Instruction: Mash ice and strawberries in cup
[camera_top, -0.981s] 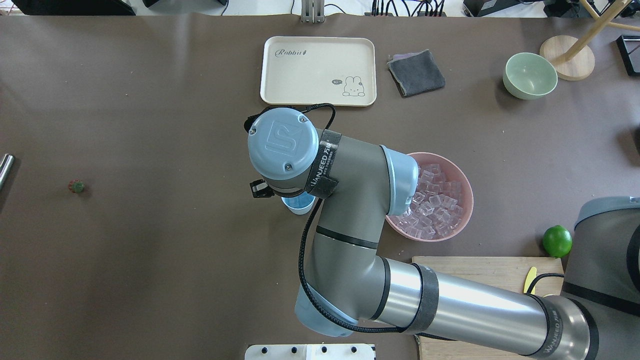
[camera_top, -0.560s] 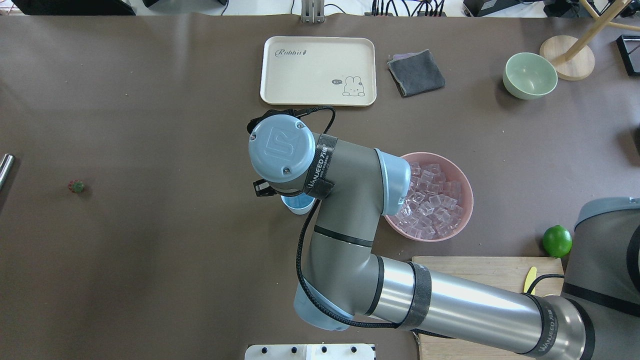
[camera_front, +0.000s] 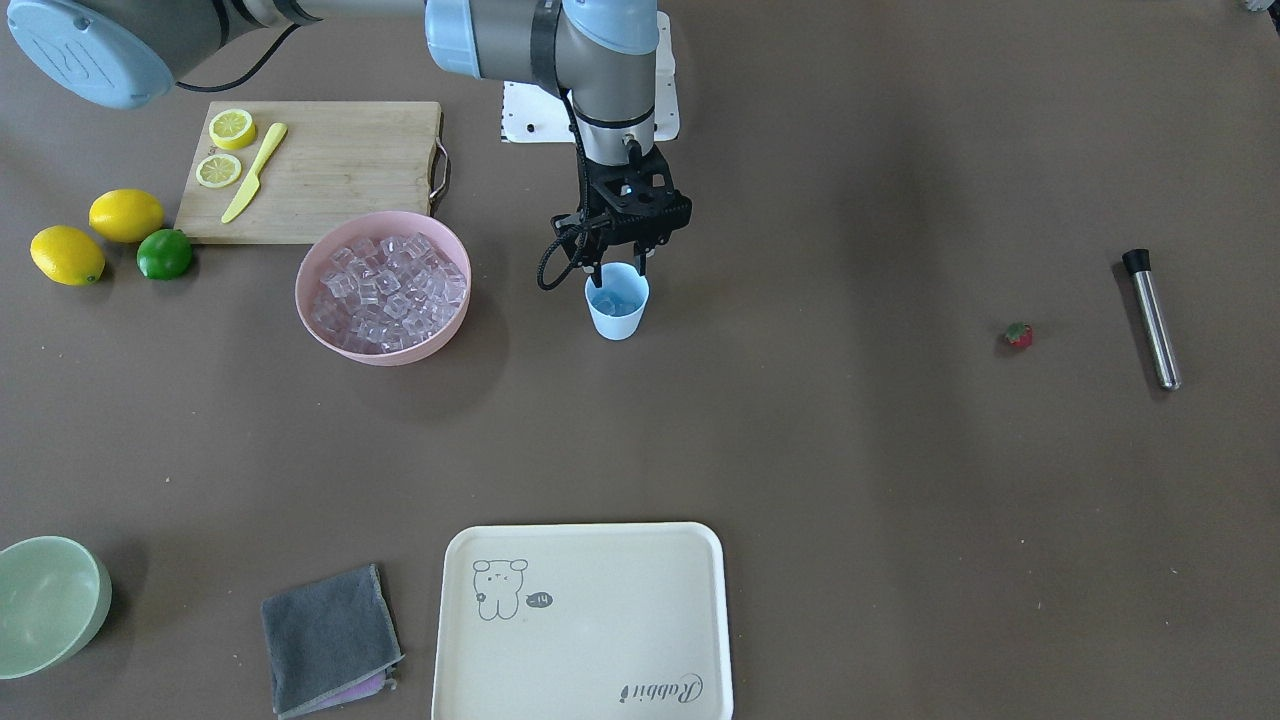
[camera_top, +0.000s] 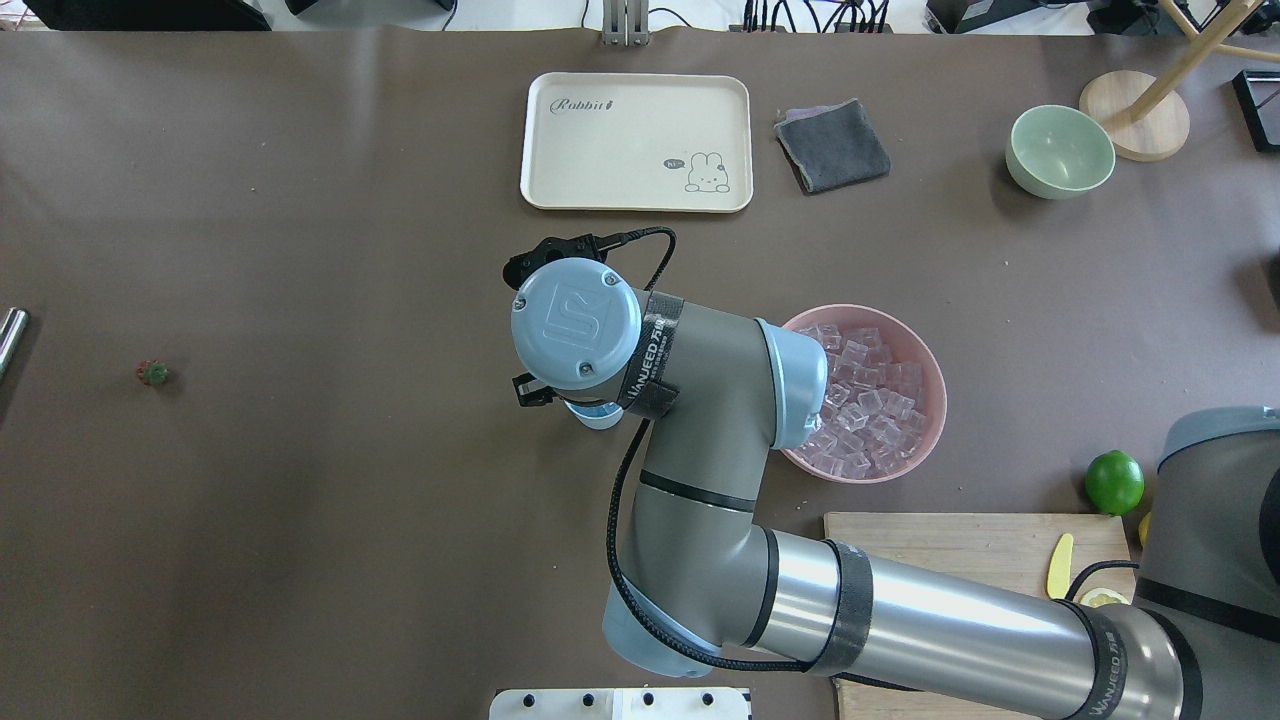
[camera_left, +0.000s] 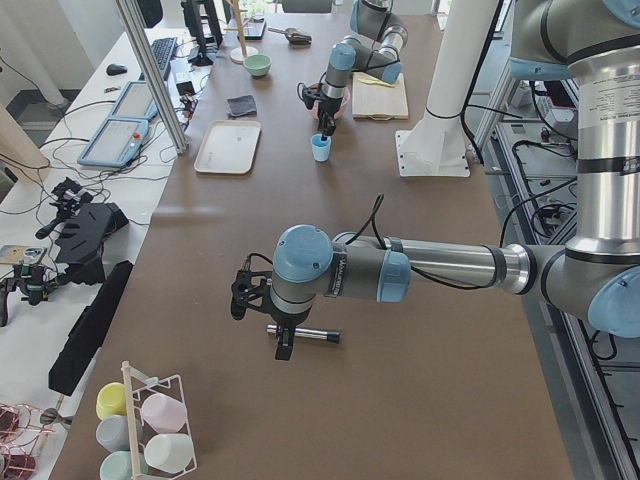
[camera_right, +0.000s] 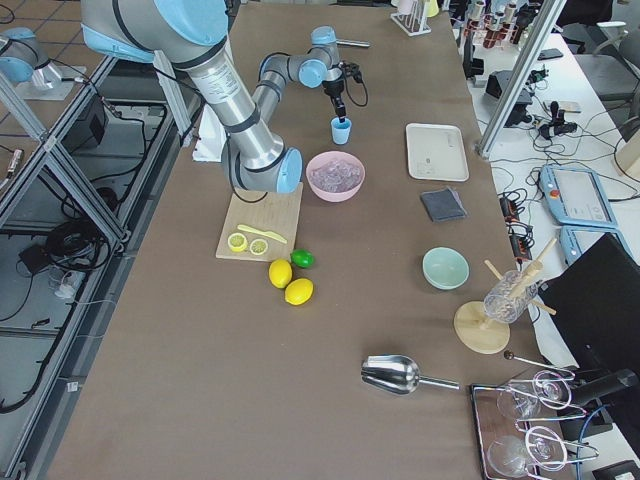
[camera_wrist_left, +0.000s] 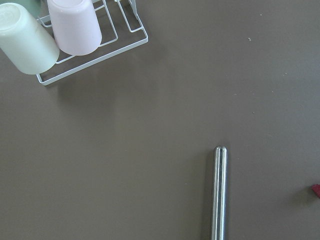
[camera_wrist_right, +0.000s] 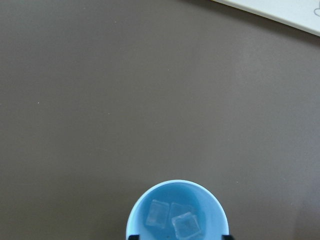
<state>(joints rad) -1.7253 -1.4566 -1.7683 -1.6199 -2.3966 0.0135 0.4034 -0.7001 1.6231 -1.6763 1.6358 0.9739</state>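
You see the right gripper (camera_front: 619, 268) hanging straight over the cup (camera_front: 617, 308), a small tapered tumbler of smooth light-blue plastic. The cup stands upright on the matte brown worktop (camera_front: 850, 450), near the pink bowl (camera_front: 383, 355). The jaws are apart, with one black tip at each side of the round rim, and they hold nothing. Inside the cup lie a few ice cubes (camera_wrist_right: 184, 226), clear and glassy with sharp edges; many more of the same fill the round pink bowl. The strawberry (camera_front: 1018, 335), tiny and red with a green top, lies on the worktop well apart from the cup, near a slim steel rod (camera_front: 1152, 318) with a black cap. The left gripper (camera_left: 283, 345) hovers over this rod; whether its jaws are open or closed you cannot tell.
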